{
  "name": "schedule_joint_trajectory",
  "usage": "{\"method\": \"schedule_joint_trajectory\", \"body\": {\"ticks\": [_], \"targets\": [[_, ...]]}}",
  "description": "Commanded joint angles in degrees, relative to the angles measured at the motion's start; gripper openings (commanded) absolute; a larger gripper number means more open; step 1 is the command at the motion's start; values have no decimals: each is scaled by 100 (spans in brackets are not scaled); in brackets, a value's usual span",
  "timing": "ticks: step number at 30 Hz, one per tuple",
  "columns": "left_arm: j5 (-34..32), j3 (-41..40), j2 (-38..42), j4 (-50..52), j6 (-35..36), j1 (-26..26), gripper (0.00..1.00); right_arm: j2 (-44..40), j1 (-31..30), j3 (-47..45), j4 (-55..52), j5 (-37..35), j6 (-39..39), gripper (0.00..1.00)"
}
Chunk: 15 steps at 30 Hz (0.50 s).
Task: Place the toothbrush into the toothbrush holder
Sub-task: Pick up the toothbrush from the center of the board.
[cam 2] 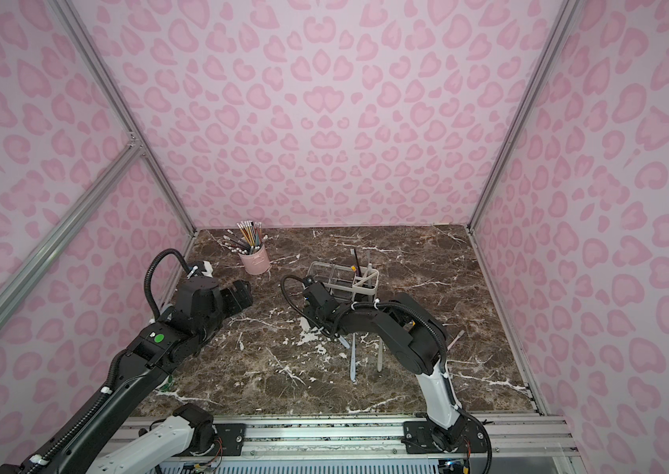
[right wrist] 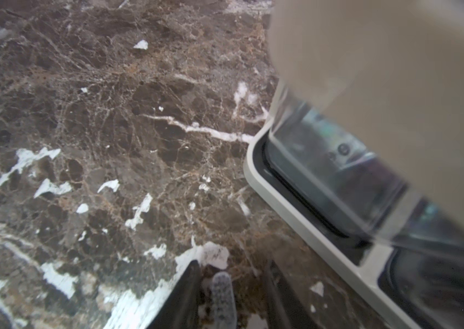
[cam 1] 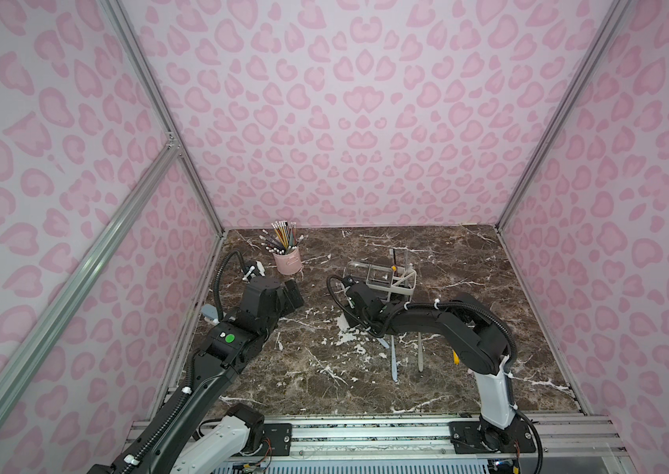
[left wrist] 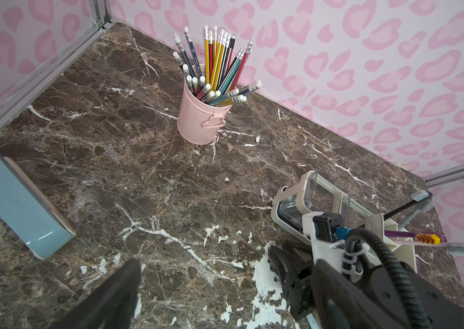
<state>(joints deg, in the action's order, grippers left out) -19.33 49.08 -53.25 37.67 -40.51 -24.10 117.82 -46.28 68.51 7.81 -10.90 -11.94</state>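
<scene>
Step in hand: the pick-up. The right gripper (right wrist: 232,266) is down at the table (right wrist: 111,128) just beside the holder (right wrist: 282,205), at its clear-box end. Its jaws stand either side of the bristle head of the toothbrush (right wrist: 220,296), which lies flat on the marble. A gap shows on each side of the head, so I read the jaws as parted with nothing gripped yet. The arm hides this spot in both top views. The left gripper (cam 1: 293,293) hangs well apart from the holder, on the side of the cup (cam 1: 287,260), spread wide and empty.

The slots (cam 1: 406,287), at the holder's end away from the right gripper, have standing brushes (left wrist: 424,239) in them. Spare brushes (cam 1: 393,359) lie on the table on the holder's near side.

Next move, as I judge it:
- Close on the toothbrush, better at the neck than on the bristles.
- Lift it clear of the holder's rim and tip the handle down.
- Carry it over to the slots.
- Lower it into a free one without knocking the standing brushes
</scene>
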Motion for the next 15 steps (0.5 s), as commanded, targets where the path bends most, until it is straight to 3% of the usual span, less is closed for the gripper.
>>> {"method": "schedule_joint_trajectory", "body": {"ticks": [1, 15], "targets": [[65, -10, -1, -278, 35, 35, 96, 40, -3, -12, -245, 29, -18, 39], [152, -36, -5, -313, 43, 80, 96, -4, -2, -123, -260, 43, -119, 25]]}}
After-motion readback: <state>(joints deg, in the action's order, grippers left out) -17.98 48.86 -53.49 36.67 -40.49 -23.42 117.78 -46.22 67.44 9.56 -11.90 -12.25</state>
